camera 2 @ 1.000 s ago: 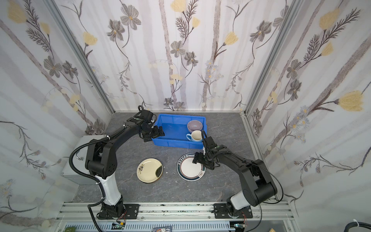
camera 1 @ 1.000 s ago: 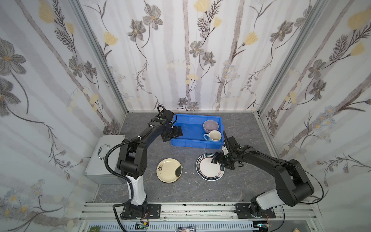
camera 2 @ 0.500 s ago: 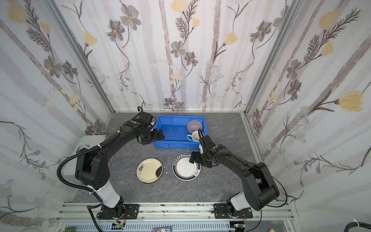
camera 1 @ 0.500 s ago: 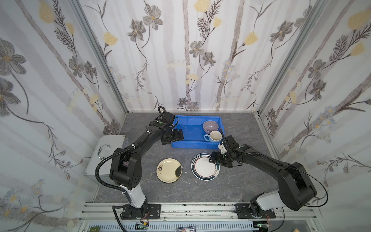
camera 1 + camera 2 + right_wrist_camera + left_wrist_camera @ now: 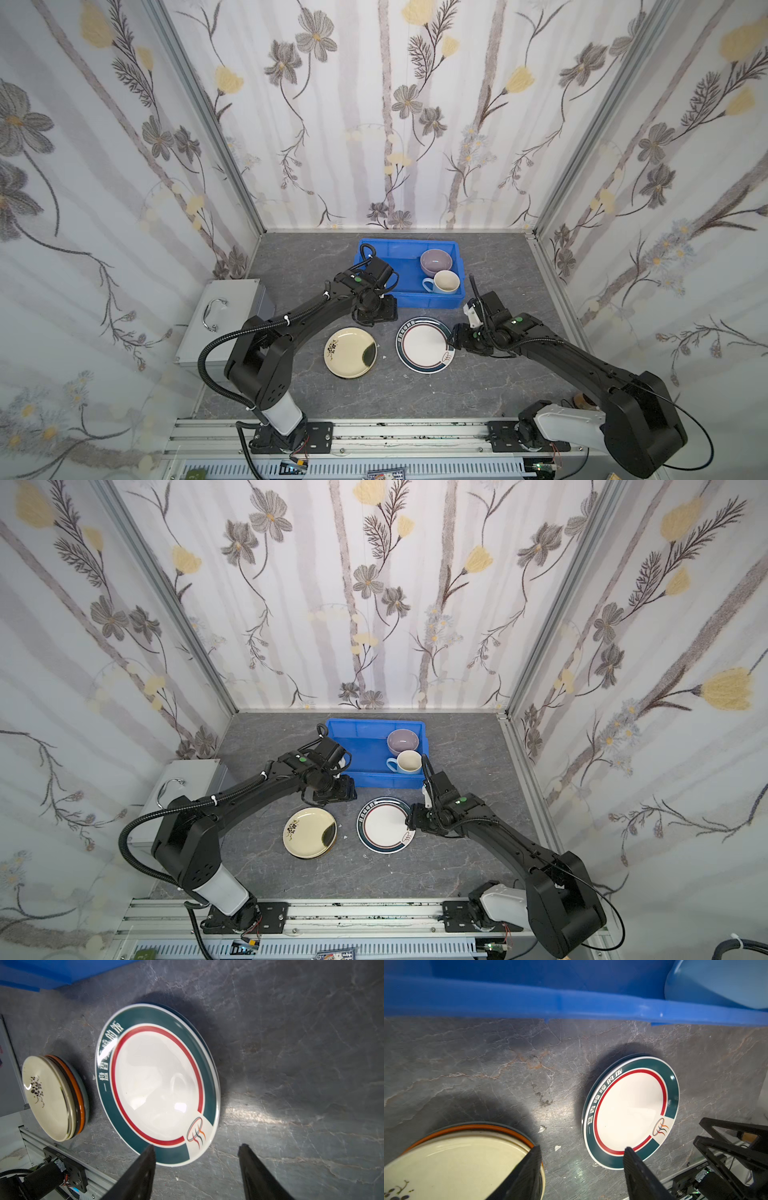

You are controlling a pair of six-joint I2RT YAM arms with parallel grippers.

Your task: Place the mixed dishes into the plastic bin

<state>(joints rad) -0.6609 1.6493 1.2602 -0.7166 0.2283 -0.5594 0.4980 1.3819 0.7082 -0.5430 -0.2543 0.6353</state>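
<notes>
Though both claws are parted, neither has hold of anything. Your left claw [image 5: 582, 1148] hangs pointing down just in front of the near-left corner of the blue bin [image 5: 415, 300]. Its fingers are moderately spread over the bare grey table [image 5: 415, 399] between the two plates. Your right claw [image 5: 196, 1145] reaches in low from the right with its jaws about as wide. One finger [image 5: 141, 1167] lies over the dark band of the white plate with dark rim [image 5: 424, 345] and the other is past the edge, so the rim sits in the gap. You cannot tell whether either finger touches it.

The bin stands at the back of the table, its long axis running left to right, parallel to the back wall [image 5: 382, 124]. At its right end the lilac bowl [image 5: 436, 262] sits mouth up. The pale-blue mug [image 5: 445, 282] stands upright just in front of it, handle pointing left along the bin's length.

Both plates lie face up in front of the bin, near each other but apart. The white plate's small logo patch points toward your right claw. A darker edge shows under this plate, possibly a second one. The cream plate [image 5: 350, 352], to its left, tops a stack. The orange plate [image 5: 81, 1095] shows edge-on beneath it, and its flower sprig sits on the left side.
</notes>
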